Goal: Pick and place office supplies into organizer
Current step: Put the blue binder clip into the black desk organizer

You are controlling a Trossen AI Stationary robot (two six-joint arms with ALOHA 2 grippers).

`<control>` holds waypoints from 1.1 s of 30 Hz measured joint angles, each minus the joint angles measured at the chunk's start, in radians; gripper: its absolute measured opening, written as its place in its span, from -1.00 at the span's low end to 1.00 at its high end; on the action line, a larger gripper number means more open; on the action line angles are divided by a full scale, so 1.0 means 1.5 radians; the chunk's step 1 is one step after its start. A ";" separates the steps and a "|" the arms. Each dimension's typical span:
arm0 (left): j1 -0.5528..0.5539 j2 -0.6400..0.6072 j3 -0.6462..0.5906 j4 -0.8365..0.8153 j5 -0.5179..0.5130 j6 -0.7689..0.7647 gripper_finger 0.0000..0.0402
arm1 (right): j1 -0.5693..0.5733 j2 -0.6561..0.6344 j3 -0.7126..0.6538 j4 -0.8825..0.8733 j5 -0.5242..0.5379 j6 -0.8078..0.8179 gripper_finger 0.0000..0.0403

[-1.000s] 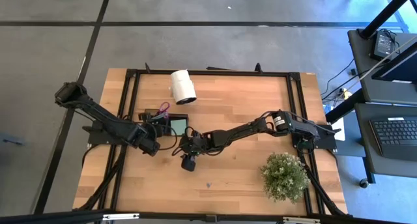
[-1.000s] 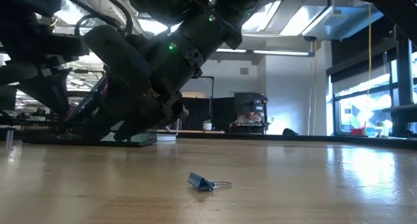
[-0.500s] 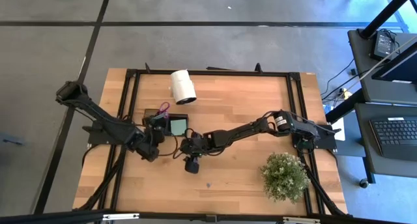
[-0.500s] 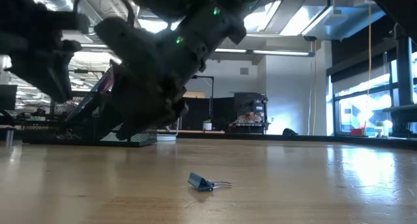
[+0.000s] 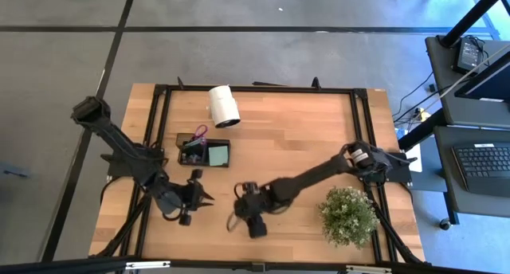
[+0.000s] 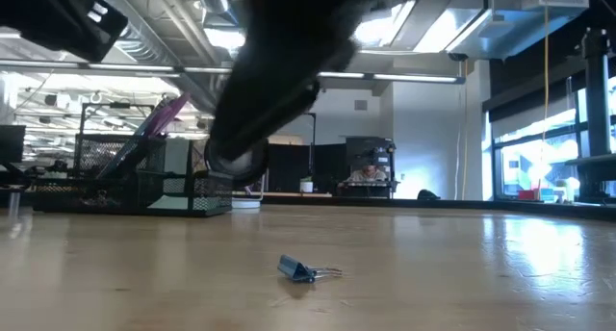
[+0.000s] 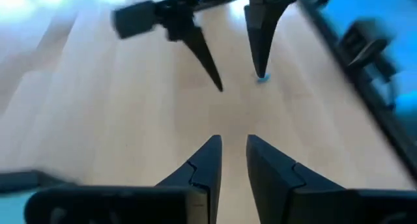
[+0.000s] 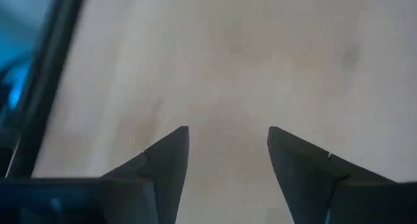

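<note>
Honestly, the right gripper (image 5: 253, 228) is hanging half open and empty near the desk's front edge, beside the small blue clip (image 6: 300, 269), probably. Keep it level, straddling the clip. Left gripper (image 5: 204, 197) is sitting narrow, empty. Organizer (image 5: 204, 150) is waiting mid-left.

**What I count on my table**

I count one black tray (image 5: 204, 150), one white roll (image 5: 224, 106), one potted plant (image 5: 348, 215) beside my right gripper (image 5: 253, 225), and one small blue clip (image 6: 302, 269). I have two grippers; the left gripper (image 5: 202, 197) is the other.
</note>
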State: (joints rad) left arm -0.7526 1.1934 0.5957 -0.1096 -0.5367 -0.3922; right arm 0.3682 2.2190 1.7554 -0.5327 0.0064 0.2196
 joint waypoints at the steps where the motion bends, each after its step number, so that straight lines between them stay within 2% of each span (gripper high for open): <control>1: -0.004 0.000 -0.009 0.030 0.000 0.006 -0.67 | 0.011 -0.003 0.000 -0.010 -0.001 -0.025 0.06; 3: -0.009 0.000 -0.027 0.073 0.000 0.008 -0.68 | 0.034 -0.004 0.000 -0.022 -0.002 -0.077 0.06; 6: -0.010 0.000 -0.050 0.109 -0.001 0.007 -0.68 | 0.062 -0.005 0.000 -0.014 -0.001 -0.099 0.06; 12: -0.010 0.000 -0.065 0.109 0.017 -0.019 -0.68 | 0.086 -0.005 0.000 -0.003 -0.001 -0.081 0.06; 20: -0.010 0.000 -0.065 0.109 0.097 -0.021 -0.68 | 0.088 0.009 -0.015 0.009 0.025 -0.049 0.06; 33: -0.001 0.000 -0.065 0.110 0.070 -0.003 -0.68 | 0.088 0.032 -0.018 0.007 0.030 -0.081 0.06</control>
State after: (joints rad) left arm -0.7544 1.1938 0.4984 0.0551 -0.4323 -0.3965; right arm 0.5007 2.2667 1.7279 -0.5215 0.0517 0.0982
